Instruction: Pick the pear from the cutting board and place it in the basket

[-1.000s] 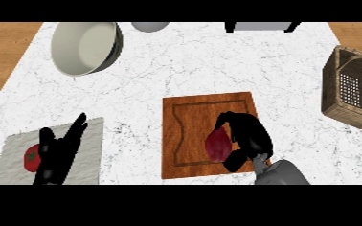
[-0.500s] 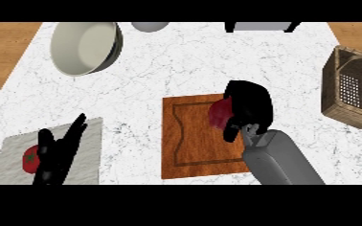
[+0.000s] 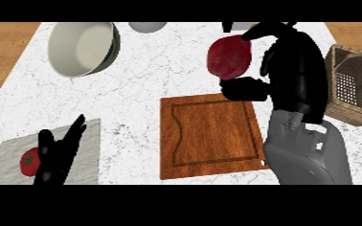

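A dark red pear [image 3: 228, 57] hangs high above the counter, held by my right hand [image 3: 290, 72], whose fingers and thumb curl round its right and lower sides. The wooden cutting board [image 3: 212, 136] lies bare below and to the left of that hand. A brown woven basket [image 3: 345, 84] stands at the right edge, partly hidden behind my right forearm. My left hand [image 3: 58, 153] rests open at the lower left, fingers pointing up.
A large pale bowl [image 3: 81, 48] sits at the back left. Behind it, near the top edge, is a small grey bowl [image 3: 147, 27]. A red tomato [image 3: 29, 162] lies on a grey mat [image 3: 88, 151] under my left hand.
My right hand has lifted the pear off the cutting board and carried it up and away from me, towards the basket side. The left hand has not moved.
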Motion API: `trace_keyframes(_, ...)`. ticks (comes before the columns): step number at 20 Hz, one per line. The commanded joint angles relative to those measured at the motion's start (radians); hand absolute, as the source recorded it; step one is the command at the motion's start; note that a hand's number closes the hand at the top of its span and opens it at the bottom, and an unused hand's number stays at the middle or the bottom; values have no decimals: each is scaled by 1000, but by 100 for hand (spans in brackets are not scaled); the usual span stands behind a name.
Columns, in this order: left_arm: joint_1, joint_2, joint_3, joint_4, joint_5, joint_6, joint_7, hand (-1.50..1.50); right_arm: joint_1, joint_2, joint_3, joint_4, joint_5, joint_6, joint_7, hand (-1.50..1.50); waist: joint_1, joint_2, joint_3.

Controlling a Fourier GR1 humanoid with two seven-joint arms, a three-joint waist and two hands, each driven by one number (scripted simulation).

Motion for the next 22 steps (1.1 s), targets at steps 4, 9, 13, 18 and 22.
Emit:
trace_keyframes(4,2,11,27,63,33,-36,34,0,-238,-48,-193,-136,46,126,207,150,-1,5,-12)
trace_keyframes(9,1,-12,-2,19,4,-10,58,0,-389,-151,-357,-80,19,201,217,150,5,7,-11)
trace_keyframes(13,12,-20,-8,56,-1,-30,9,0,-465,-250,-454,4,-28,254,182,150,5,9,-12)
trace_keyframes(18,12,-25,3,42,6,-24,30,0,-462,-377,-588,128,-88,277,83,150,7,11,-11)
trace_keyframes(22,10,6,25,13,27,-53,67,0,-393,-466,-676,194,-161,295,-39,150,6,12,-10)
